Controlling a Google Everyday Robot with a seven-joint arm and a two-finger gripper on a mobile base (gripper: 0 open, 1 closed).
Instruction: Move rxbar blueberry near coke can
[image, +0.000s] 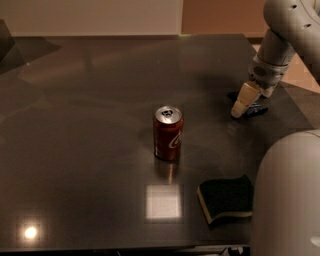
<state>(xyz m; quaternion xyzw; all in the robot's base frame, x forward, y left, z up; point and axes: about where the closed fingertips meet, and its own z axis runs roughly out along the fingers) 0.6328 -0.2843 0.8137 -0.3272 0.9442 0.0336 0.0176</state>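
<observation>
On the table (90, 125), far right — gripper (244, 105) just over the rxbar blueberry (256, 109), its hold unclear.

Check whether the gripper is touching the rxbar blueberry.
Cannot tell. In the camera view the gripper, at far right, overlaps the rxbar blueberry; neither contact nor gap shows plainly.

Dim light, square glare (162, 201) on glossy table (90, 125) (small hotspot (31, 232) near-left), claw (244, 107) pale-lit at far right
</observation>
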